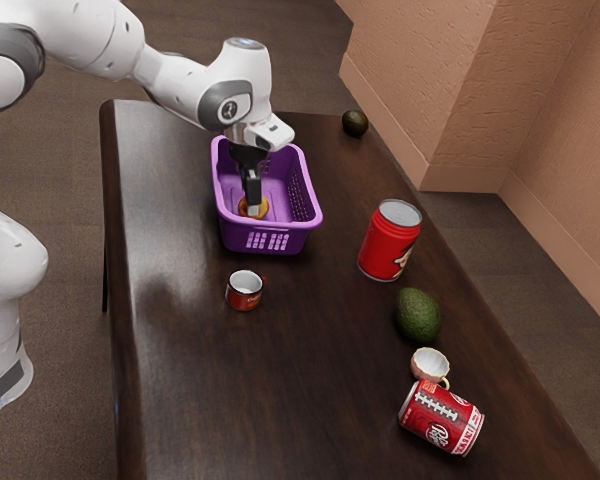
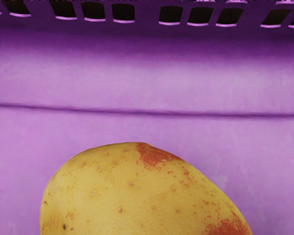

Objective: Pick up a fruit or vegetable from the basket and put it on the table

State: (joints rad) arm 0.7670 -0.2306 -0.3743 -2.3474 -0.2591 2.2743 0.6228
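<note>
At upper centre, our claw (image 1: 253, 208) reaches into the basket (image 1: 242, 236) at the fruit (image 2: 137, 196), presumably to lift it out; clenched or released, we cannot tell.

The arm (image 1: 98, 38) reaches out, wrist (image 1: 225, 103) bent, hand (image 1: 262, 133) pointing down

- Dr Pepper can (image 1: 450, 412), lying on its side: the round logo pretty clearly says "Dr Pepper". There's also lettering along the pale band near one end, but it's way too small to read, sorry.
- Big red can (image 1: 385, 242), standing upright: a bit of a pale logo peeks round the side, can't make out any letters.
- Small red mug (image 1: 245, 291): looks like a tiny line of pale text on the front, no clue what it says.
- Robot arm (image 1: 226, 100): round emblem on the dark joint cover, can't read that either.
</note>
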